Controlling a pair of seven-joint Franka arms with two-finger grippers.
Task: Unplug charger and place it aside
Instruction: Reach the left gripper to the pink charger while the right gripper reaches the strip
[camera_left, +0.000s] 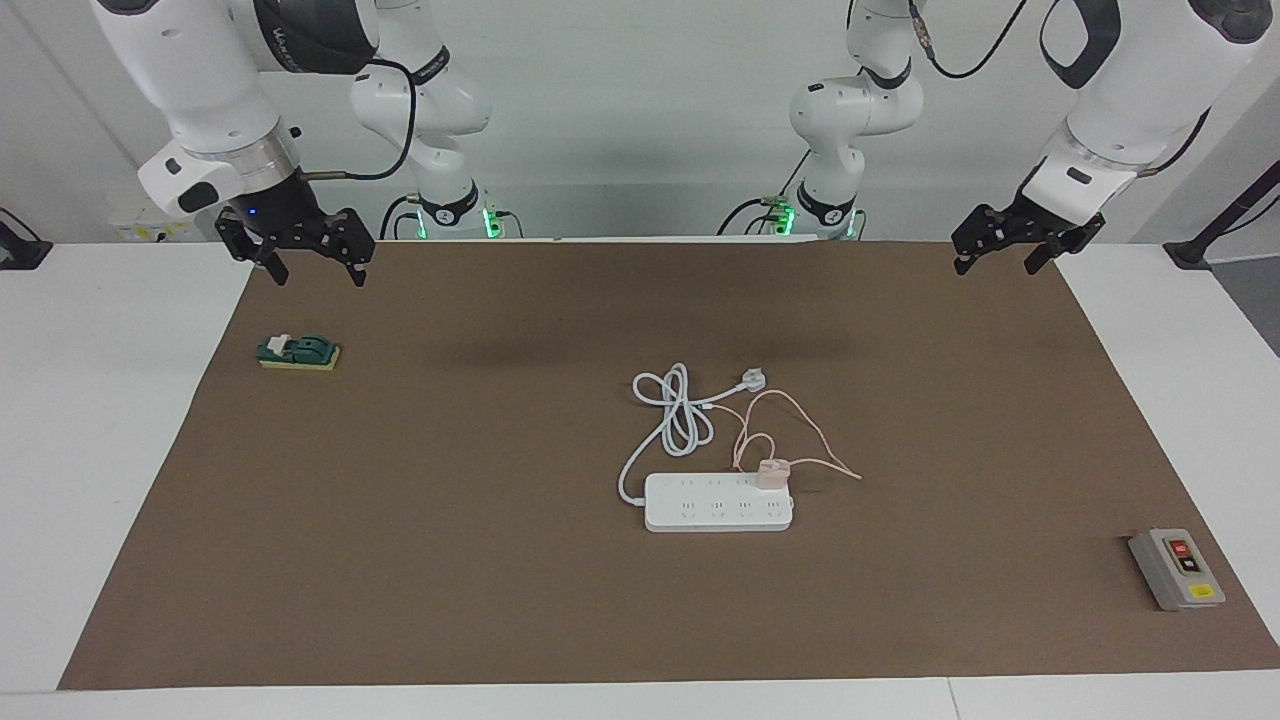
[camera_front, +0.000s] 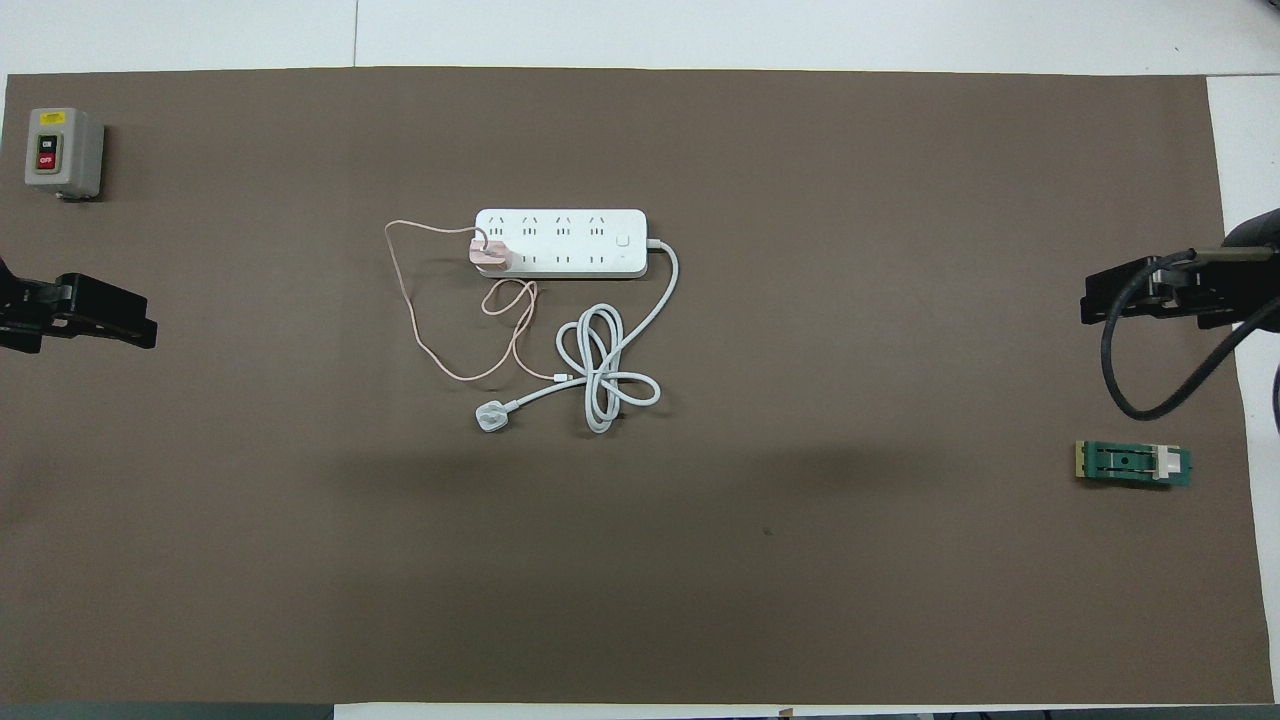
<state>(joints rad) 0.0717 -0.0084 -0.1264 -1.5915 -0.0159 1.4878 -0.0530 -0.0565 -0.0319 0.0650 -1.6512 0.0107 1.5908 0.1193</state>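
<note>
From across the table, nothing is done yet: my right gripper (camera_left: 310, 255) and left gripper (camera_left: 1008, 250) both hang with jaws spread and empty, well apart from the charger (camera_left: 772, 474), which sits plugged into the power strip (camera_left: 718, 502) between them. From overhead, the charger (camera_front: 489, 254) is a small pale pink cube at the strip's end toward my left gripper (camera_front: 105, 320), its thin cable looping loosely. Pulling it out and setting it aside are both left to do.

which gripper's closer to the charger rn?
Left. The charger sits plugged into the power strip's end toward the left arm. Both the left gripper and right gripper hang raised over the mat's edges.
</note>
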